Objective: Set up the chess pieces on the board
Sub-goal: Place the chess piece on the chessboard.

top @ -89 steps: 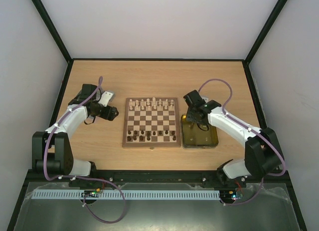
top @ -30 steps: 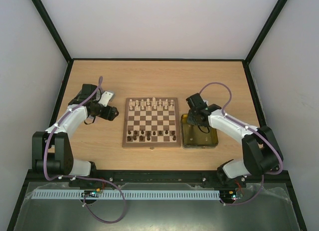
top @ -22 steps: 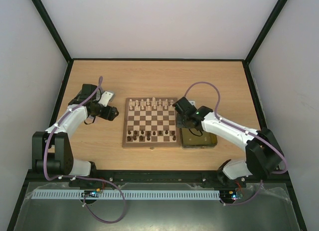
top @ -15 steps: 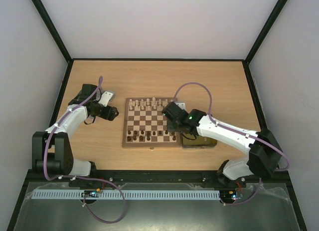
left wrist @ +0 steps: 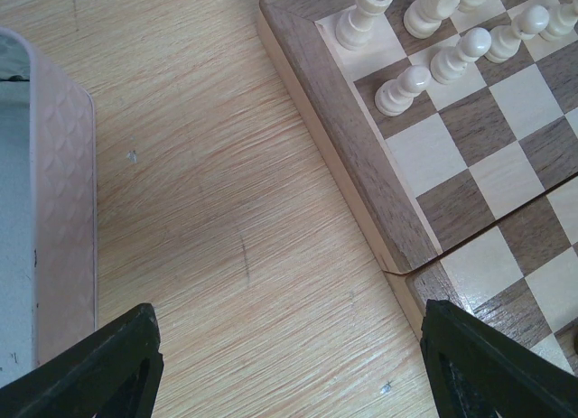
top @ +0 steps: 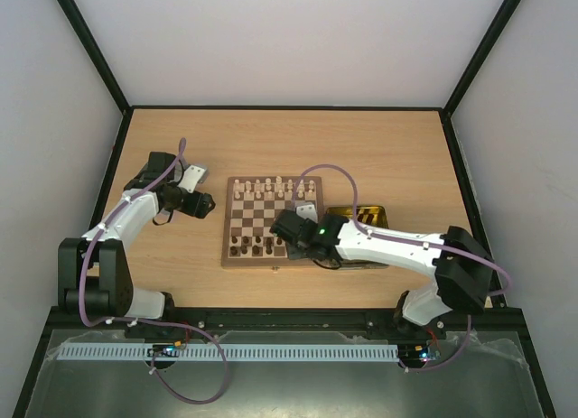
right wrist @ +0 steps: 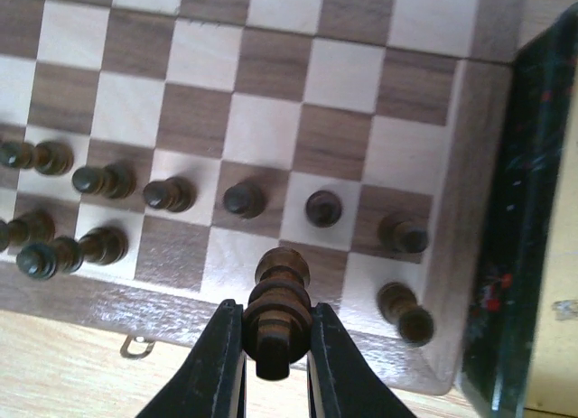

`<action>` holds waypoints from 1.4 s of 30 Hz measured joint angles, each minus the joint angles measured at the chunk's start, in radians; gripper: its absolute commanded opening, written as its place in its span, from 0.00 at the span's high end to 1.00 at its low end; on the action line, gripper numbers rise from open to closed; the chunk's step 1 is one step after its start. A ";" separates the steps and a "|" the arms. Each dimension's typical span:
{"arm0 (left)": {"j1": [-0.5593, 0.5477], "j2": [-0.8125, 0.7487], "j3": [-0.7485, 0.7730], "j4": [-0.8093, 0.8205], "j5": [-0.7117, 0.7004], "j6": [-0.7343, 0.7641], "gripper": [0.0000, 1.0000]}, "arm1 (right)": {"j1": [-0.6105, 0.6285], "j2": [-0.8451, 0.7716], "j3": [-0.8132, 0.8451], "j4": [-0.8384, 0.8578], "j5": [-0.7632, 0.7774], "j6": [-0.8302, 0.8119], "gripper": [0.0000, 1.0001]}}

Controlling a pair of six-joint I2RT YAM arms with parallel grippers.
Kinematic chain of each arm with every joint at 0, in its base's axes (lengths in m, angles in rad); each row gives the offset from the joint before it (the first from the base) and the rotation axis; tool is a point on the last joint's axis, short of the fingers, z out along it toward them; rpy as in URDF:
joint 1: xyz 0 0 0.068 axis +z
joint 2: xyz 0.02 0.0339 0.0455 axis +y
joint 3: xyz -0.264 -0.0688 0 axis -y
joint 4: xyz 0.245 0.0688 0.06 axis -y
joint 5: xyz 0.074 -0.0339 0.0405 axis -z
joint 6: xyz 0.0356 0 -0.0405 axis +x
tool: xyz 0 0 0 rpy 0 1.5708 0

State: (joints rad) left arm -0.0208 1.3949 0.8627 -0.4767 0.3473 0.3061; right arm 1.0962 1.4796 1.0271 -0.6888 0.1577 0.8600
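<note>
your right fingers [right wrist: 221, 364] are pinching a dark piece [right wrist: 280, 296] over the near row of the board [right wrist: 271, 102], and lowering it crooked is risking toppling its neighbours [right wrist: 404, 311]; your left fingers [left wrist: 99, 364] are hanging wide.

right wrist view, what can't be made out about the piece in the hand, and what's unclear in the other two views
- Right wrist: the dark piece in the right hand is seen almost end-on from above, so its kind is unsure.
- Top external: the chess pieces are too small to tell apart.
- Left wrist: the board is cut off by the top and right edges.
</note>
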 measured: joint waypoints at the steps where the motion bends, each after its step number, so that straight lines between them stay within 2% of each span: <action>1: 0.000 0.000 0.000 0.000 0.000 0.000 0.21 | 0.013 0.013 0.003 0.000 0.000 0.004 0.98; 14: 0.000 0.000 0.000 0.000 0.000 0.000 0.21 | 0.074 0.118 0.048 0.043 -0.020 0.023 0.98; 42: 0.000 0.000 0.000 0.000 0.000 0.000 0.21 | 0.076 0.200 0.109 0.049 -0.027 0.015 0.98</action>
State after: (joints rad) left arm -0.0208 1.3949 0.8627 -0.4767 0.3473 0.3061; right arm 1.1721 1.6791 1.1358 -0.6395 0.1303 0.8753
